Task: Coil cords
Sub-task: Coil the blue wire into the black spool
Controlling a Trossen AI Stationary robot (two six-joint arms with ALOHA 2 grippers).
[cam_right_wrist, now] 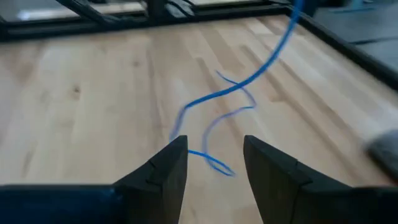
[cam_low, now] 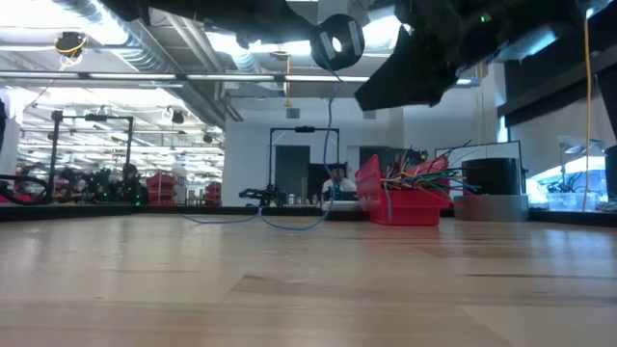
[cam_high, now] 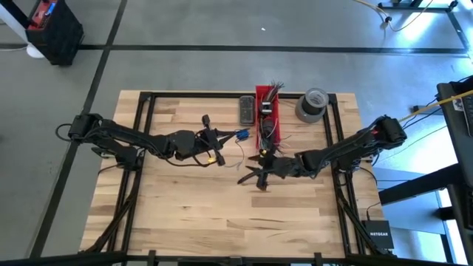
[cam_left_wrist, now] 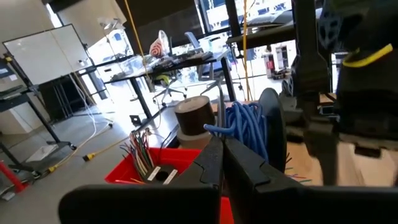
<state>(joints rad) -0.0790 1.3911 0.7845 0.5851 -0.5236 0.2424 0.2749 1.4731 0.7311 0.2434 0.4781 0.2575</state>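
We see the right gripper [cam_right_wrist: 214, 158] spread open over the blue cord [cam_right_wrist: 239, 90], holding nothing. Left gripper [cam_left_wrist: 222, 163] is closed tight on the blue-wound spool [cam_left_wrist: 258, 127].

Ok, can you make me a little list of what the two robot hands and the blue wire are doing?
left gripper: shut, raised above the table, holding a spool wound with blue wire
right gripper: open, well above the table
blue cord: loose, wavy, lying on the wooden table
red bin: at the table's far side, holds multicoloured wire ends
tape roll: beside the bin
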